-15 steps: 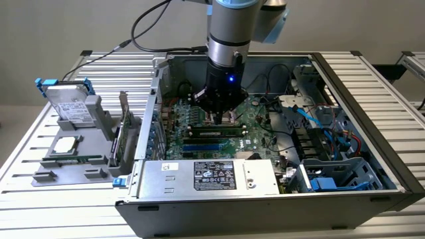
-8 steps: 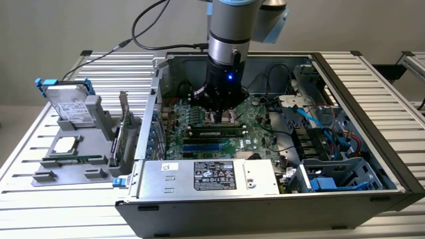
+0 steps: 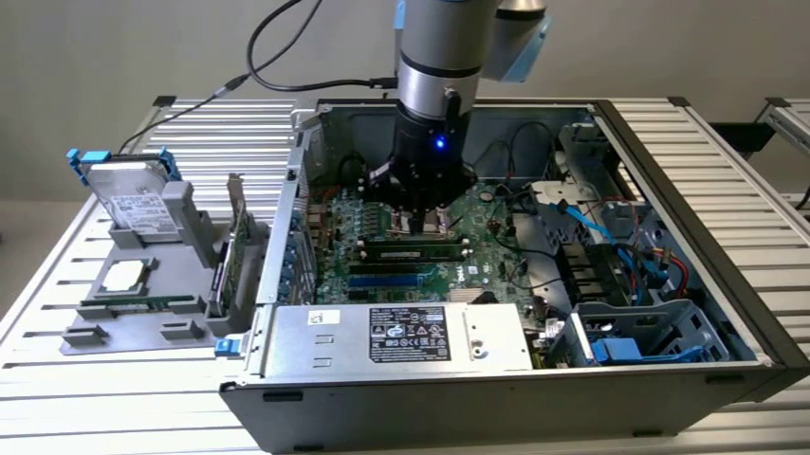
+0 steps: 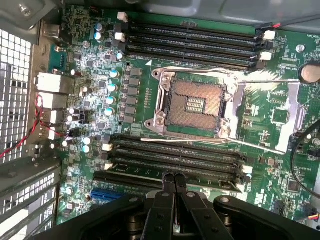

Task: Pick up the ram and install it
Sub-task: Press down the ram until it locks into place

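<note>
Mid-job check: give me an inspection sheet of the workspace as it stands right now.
Surface: slatted metal table, carrying the open computer case.
Job's things: a ram stick lies in a motherboard slot just below the gripper in the exterior view; empty black slots flank the open processor socket.
Clutter: grey parts holder with a hard drive and an upright green card, on the exterior view's left.
Gripper: gripper shut, inside the case, over the slot bank; holds nothing.
Cables: black cable looping from the arm; blue cables and red wires inside the case.
Surroundings: plain wall; part of another metal frame and a black piece at the exterior view's right edge.
</note>
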Motion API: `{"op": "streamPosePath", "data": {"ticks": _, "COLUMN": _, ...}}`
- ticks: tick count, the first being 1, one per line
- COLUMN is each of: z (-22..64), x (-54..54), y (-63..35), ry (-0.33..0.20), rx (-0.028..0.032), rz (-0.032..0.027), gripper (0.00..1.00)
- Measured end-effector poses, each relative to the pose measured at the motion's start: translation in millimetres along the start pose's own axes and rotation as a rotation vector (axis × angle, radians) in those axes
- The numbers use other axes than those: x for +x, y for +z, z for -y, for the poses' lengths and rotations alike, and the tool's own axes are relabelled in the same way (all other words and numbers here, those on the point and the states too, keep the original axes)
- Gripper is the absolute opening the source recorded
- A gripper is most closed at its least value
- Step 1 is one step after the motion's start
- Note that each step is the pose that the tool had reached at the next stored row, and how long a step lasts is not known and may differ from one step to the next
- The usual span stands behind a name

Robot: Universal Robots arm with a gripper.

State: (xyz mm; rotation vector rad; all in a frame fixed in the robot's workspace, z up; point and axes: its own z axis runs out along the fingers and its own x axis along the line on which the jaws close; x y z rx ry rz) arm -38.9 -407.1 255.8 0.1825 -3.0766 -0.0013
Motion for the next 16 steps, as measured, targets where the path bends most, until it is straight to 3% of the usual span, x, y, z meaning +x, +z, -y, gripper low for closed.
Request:
{"op": "streamPosePath", "data": {"ticks": 4, "z": 4.7, "x": 0.7, "y": -2.7, "ry": 0.011, "rx": -0.0006, "rz": 0.0001, "gripper": 0.1}}
{"op": "streamPosePath", "data": {"ticks": 16, "z": 7.0, "x": 1.3, "y": -3.0, "ry": 0.034, "rx": -0.0021, "rz": 0.0001, "gripper": 0.1}}
